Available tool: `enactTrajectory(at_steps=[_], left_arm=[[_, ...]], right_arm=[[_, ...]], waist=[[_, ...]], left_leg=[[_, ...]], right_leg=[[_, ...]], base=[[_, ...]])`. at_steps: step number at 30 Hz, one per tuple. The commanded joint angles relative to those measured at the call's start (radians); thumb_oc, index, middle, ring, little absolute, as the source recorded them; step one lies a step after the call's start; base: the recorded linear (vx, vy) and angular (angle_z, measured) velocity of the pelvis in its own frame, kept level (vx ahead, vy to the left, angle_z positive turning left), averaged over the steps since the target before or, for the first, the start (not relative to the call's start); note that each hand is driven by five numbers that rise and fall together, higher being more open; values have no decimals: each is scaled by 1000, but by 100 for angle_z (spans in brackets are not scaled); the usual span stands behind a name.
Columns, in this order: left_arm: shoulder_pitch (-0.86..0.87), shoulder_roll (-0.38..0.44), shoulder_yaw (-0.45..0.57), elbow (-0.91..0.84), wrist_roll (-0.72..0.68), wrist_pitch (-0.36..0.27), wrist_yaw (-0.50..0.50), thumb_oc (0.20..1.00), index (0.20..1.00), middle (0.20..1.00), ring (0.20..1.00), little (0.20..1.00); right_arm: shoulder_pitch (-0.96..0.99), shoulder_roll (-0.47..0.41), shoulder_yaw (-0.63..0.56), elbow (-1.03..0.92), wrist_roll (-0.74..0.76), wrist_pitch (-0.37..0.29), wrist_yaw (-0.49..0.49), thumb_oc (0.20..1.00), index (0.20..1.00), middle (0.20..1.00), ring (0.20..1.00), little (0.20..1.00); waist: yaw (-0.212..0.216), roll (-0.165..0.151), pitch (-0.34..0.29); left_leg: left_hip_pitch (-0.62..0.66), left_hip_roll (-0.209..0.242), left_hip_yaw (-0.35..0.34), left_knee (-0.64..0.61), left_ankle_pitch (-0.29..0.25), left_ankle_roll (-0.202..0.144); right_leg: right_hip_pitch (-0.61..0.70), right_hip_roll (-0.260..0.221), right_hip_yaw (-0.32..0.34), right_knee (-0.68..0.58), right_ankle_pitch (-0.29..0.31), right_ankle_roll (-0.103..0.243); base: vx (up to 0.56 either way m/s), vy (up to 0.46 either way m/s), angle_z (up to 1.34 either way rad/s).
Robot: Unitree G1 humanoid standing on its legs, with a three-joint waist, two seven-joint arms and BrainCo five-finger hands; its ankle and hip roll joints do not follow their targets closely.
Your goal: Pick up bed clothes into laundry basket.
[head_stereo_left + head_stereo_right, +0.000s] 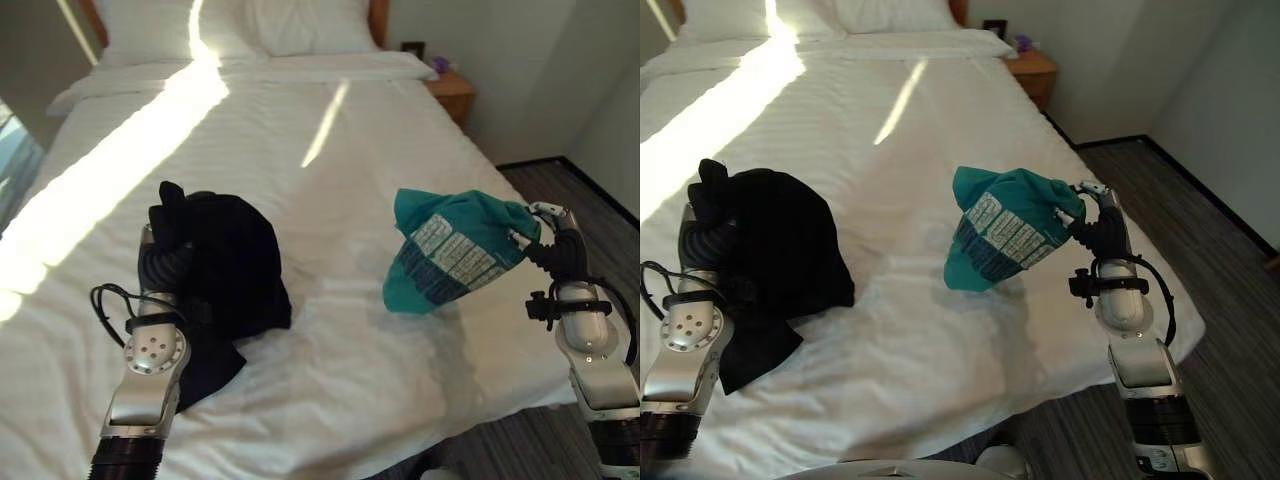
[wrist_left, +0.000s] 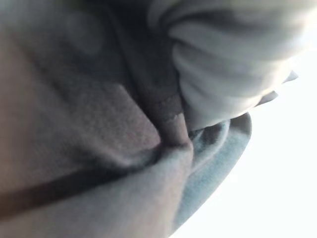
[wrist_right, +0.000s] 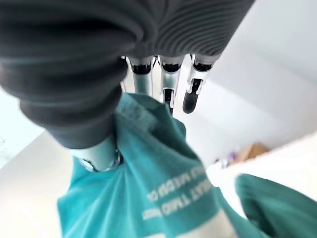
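Observation:
A black garment [image 1: 235,260] hangs from my left hand above the white bed [image 1: 330,120] near its front left. My left hand [image 1: 165,262] is buried in it, with dark cloth [image 2: 99,124] pressed right against the wrist camera. A teal garment with a pale printed panel [image 1: 455,250] hangs just above the sheet at the bed's right side. My right hand [image 1: 555,240] is shut on its upper edge. In the right wrist view the teal cloth [image 3: 163,188] is pinched between thumb and fingers [image 3: 190,96].
Two white pillows [image 1: 300,25] lie at the head of the bed. A wooden nightstand [image 1: 452,92] stands at the far right by the wall. Dark striped floor [image 1: 590,190] runs along the bed's right edge and in front of it.

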Motion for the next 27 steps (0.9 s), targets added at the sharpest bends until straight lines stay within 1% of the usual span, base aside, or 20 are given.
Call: enactTrajectory(at_steps=[1,3,4,5,6,7,8,9,10,11,12,14,15,17,18,20,21,22,25,27], left_arm=[[-62,-16,3,-202,67,-105,-51,200,200,200,200,200],[-64,-71,-44,-274,51,-125,-71,200,200,200,200,200],[-72,-94,-75,-304,38,-129,-76,200,200,200,200,200],[-89,-111,-131,-323,34,-130,-63,200,200,200,200,200],[-94,-113,-135,-320,36,-131,-60,200,200,200,200,200],[-144,-117,-192,-294,46,-124,-41,200,200,200,200,200],[-182,-111,-221,-272,61,-121,-35,200,200,200,200,200],[-189,-111,-225,-267,63,-123,-33,200,200,200,200,200],[-264,-109,-288,-237,89,-111,-29,200,200,200,200,200],[-269,-110,-291,-233,90,-112,-28,200,200,200,200,200],[-295,-104,-313,-221,109,-107,-16,200,200,200,200,200],[-353,-97,-344,-187,131,-103,17,200,200,200,200,200],[-342,-102,-351,-179,147,-87,16,200,200,200,200,200],[-318,-121,-386,-199,108,-95,0,200,200,200,200,200],[-299,-127,-386,-190,98,-97,-3,200,200,200,200,200],[-239,-143,-404,-167,75,-89,-32,200,200,200,200,200],[-162,-148,-402,-140,64,-78,-41,200,200,200,200,200],[-160,-148,-401,-141,64,-78,-42,200,200,200,200,200],[-60,-141,-377,-63,60,-53,-58,200,200,200,200,200],[-18,-142,-365,-14,38,-42,-76,200,200,200,200,200]], right_arm=[[-10,-16,-96,-165,27,-95,-10,200,200,200,200,200],[8,-4,-136,-232,3,-127,-27,200,200,200,200,200],[17,-7,-147,-259,-12,-138,-32,200,200,200,200,200],[12,-17,-128,-265,-22,-148,-36,200,200,200,200,200],[10,-21,-130,-261,-24,-150,-40,200,200,200,200,200],[-3,-45,-102,-233,-26,-152,-35,200,200,200,200,200],[-1,-54,-96,-224,-25,-153,-29,200,200,200,200,200],[-2,-55,-99,-224,-24,-154,-29,200,200,200,200,200],[17,-65,-78,-206,-7,-153,-14,200,200,200,200,200],[16,-66,-80,-205,-6,-153,-14,200,200,200,200,200],[15,-60,-66,-187,-3,-148,-18,200,200,200,200,200],[-4,-55,-24,-140,-17,-131,-24,200,200,200,200,200],[-15,-57,-1,-122,-32,-124,-24,200,200,200,200,200],[37,-44,-10,-132,-76,-110,-41,200,200,200,200,200],[55,-32,-11,-127,-84,-105,-41,200,200,200,200,200],[107,-5,-9,-99,-104,-92,-34,200,200,200,200,200],[108,-3,14,-47,-130,-70,-37,200,200,200,200,200],[107,-3,17,-45,-130,-71,-38,200,200,200,200,200],[113,-8,50,63,-137,-33,-20,200,200,200,200,200],[105,-27,64,127,-166,-9,-21,200,200,200,200,200]], waist=[[-38,13,-43],[-77,11,-44],[-89,10,-39],[-85,18,-19],[-78,19,-13],[-61,12,1],[-60,10,4],[-59,7,5],[-72,19,12],[-70,16,12],[-65,22,15],[-28,30,22],[-23,49,20],[-25,71,21],[-34,73,20],[-36,68,16],[-22,69,23],[-20,69,22],[5,74,35],[19,71,34]], left_leg=[[27,3,-18,36,-52,-17],[43,18,6,109,-88,-33],[34,46,22,199,-87,-49],[-2,82,-42,379,-50,-87],[-13,98,-12,403,-39,-83],[-84,4,-209,440,-102,-59],[-109,-37,-299,422,-146,-39],[-112,-43,-298,420,-142,-34],[-125,-53,-414,359,-199,-28],[-127,-57,-413,355,-192,-26],[-141,-76,-491,329,-198,-30],[-166,-196,-714,179,-134,0],[-149,-215,-784,127,-124,23],[-125,-202,-740,55,-68,30],[-107,-208,-730,19,-67,40],[-92,-194,-651,6,-71,44],[-74,-180,-601,6,-82,49],[-73,-179,-599,6,-83,49],[-58,-160,-557,6,-99,48],[-58,-157,-542,6,-105,44]], right_leg=[[-1,30,157,-63,13,88],[-11,50,193,-112,11,79],[2,71,209,-144,1,72],[21,130,285,-188,-24,48],[12,131,267,-183,-15,35],[-2,159,381,-192,-28,26],[-11,166,432,-190,-30,31],[-15,161,432,-191,-25,32],[-18,176,514,-191,-36,52],[-22,172,515,-192,-31,51],[-15,180,562,-191,-35,59],[-20,209,685,-196,-26,55],[-27,237,730,-187,-34,48],[-33,257,769,-163,-26,42],[-55,261,778,-141,-26,45],[-75,262,773,-105,-39,60],[-96,246,718,-55,-40,72],[-98,247,721,-52,-41,72],[-131,212,581,7,-41,90],[-128,191,497,-6,-41,84]], base=[[163,-143,-108],[204,-129,-89],[306,-108,-68],[160,-106,-66],[167,-7,-98],[59,74,-145],[109,110,-174],[152,216,-179],[84,165,-164],[187,238,-166],[113,131,-117],[183,151,-177],[186,130,-247],[91,181,-251],[73,176,-202],[142,84,-157],[112,37,-139],[125,28,-168],[50,2,-115],[113,-9,-11]])
